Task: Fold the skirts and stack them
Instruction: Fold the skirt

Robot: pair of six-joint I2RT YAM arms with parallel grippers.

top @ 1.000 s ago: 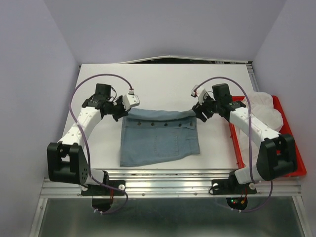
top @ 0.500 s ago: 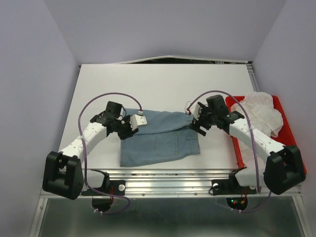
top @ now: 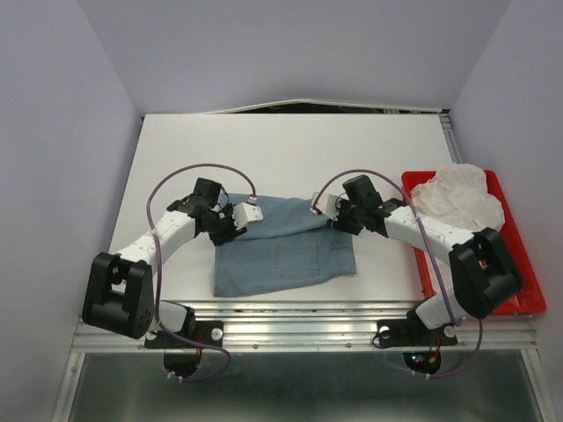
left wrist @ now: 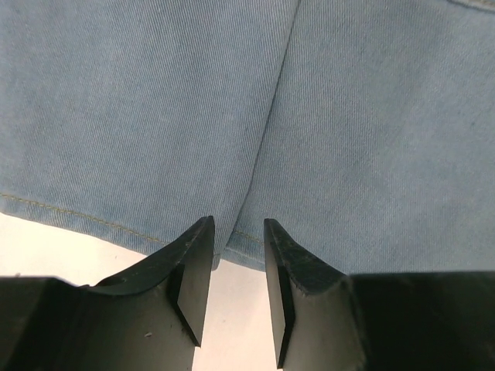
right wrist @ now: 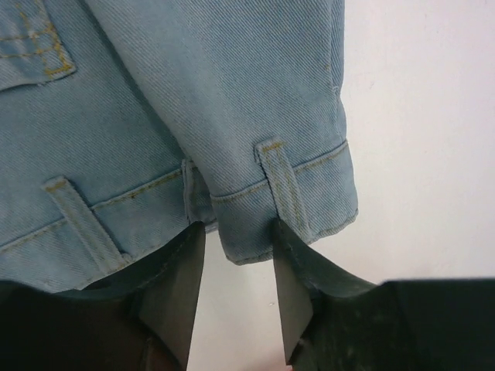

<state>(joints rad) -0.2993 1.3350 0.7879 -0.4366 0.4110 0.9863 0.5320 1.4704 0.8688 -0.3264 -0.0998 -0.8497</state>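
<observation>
One light-blue denim skirt [top: 286,255] lies on the white table, its far edge doubled over. My left gripper [top: 239,220] is at the near left corner of the folded-over flap. In the left wrist view the skirt [left wrist: 348,116] fills the top, and the gripper [left wrist: 236,224] is open, its tips at the stitched hem with bare table between them. My right gripper [top: 332,214] is at the flap's near right corner. In the right wrist view it [right wrist: 238,232] stands open around the folded waistband corner of the skirt [right wrist: 193,100], next to a belt loop [right wrist: 282,178], without pinching it.
A red tray [top: 412,180] at the table's right edge holds crumpled white cloth [top: 462,198], and the right arm reaches across its near-left side. White walls close in the table at the left, back and right. Both arm bases stand on the metal rail at the near edge.
Both grippers came in from the far corners toward the near side and the left one opened, while the right one partly closed. The skirt's far edge now lies doubled over, hiding the row of dots.
</observation>
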